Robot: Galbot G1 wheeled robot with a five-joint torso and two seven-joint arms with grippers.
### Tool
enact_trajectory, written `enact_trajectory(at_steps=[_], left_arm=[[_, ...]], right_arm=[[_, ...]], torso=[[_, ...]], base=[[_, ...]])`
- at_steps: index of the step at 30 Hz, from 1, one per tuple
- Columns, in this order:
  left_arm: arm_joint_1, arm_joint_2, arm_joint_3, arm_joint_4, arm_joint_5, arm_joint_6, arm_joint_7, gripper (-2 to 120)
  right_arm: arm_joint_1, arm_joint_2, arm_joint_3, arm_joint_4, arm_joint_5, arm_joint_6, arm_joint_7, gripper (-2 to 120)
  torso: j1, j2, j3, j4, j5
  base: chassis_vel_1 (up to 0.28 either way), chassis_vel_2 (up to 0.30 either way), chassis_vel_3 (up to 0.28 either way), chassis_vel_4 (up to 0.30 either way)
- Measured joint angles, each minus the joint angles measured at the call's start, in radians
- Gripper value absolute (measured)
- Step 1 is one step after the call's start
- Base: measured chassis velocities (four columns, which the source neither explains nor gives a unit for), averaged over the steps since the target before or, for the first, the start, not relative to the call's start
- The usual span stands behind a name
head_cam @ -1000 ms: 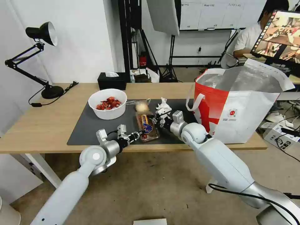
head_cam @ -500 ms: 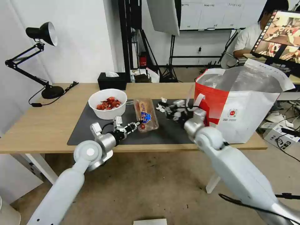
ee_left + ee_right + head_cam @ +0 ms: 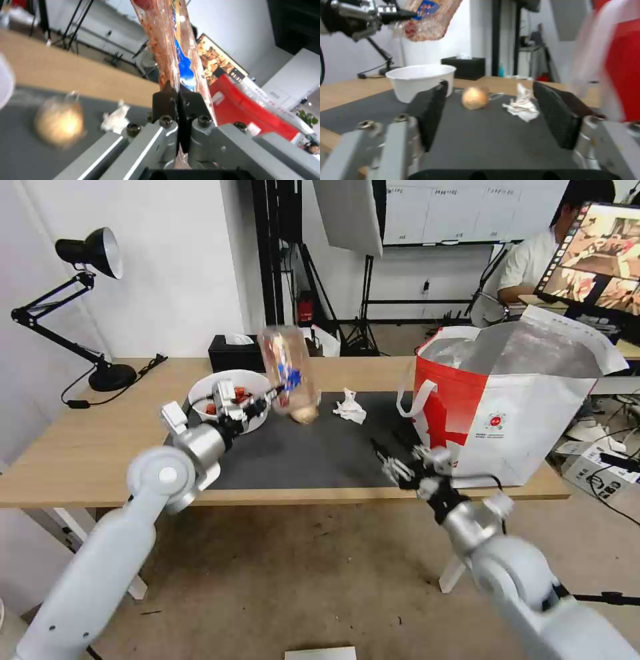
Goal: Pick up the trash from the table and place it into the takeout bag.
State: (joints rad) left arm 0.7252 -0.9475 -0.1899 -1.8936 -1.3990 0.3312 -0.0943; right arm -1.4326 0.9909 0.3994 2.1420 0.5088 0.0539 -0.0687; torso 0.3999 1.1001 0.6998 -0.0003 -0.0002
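Trash [image 3: 349, 406] — three pieces on mat, one tray [image 3: 285, 367] in left hand [image 3: 265, 398].

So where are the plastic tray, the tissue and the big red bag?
tray [image 3: 285, 363]: head view, on its blue label, held up in the left claw [image 3: 267, 395].
tissue [image 3: 350, 409]: head view, middle of the crumpled wad on the mat.
bag [image 3: 448, 410]: head view, its red side panel.

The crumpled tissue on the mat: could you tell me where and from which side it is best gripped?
Grip the crumpled tissue across its raised, bunched middle, coming from above. It lies loose on the dark mat, apart from the bagged lump and the takeout bag, so there is room for fingers on either side. The open right gripper, at the mat's near edge, looks better placed than the left gripper, which holds the plastic tray.
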Motion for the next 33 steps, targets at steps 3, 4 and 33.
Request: enact_trajectory(at_steps=[3,4,33], left_arm=[[-0.053,0.021,0.042,-0.004,0.014,-0.029,-0.002,0],[-0.053,0.021,0.042,-0.004,0.014,-0.029,-0.002,0],[-0.724,-0.466,0.563,0.528,0.113,-0.145,-0.079,0]], right_arm=[[-0.115,0.034,0.033,0.02,-0.054,0.063,0.013,87],[-0.115,0.034,0.033,0.02,-0.054,0.063,0.013,87],[-0.25,0.159,0.01,-0.004,-0.244,0.096,0.064,100]], torso=[[0.0,0.0,0.0,0.0003,0.0],[0.0,0.0,0.0,0.0003,0.0],[0.0,0.0,0.0,-0.0001,0.0008]], base=[[0.0,0.0,0.0,0.0],[0.0,0.0,0.0,0.0],[0.0,0.0,0.0,0.0]])
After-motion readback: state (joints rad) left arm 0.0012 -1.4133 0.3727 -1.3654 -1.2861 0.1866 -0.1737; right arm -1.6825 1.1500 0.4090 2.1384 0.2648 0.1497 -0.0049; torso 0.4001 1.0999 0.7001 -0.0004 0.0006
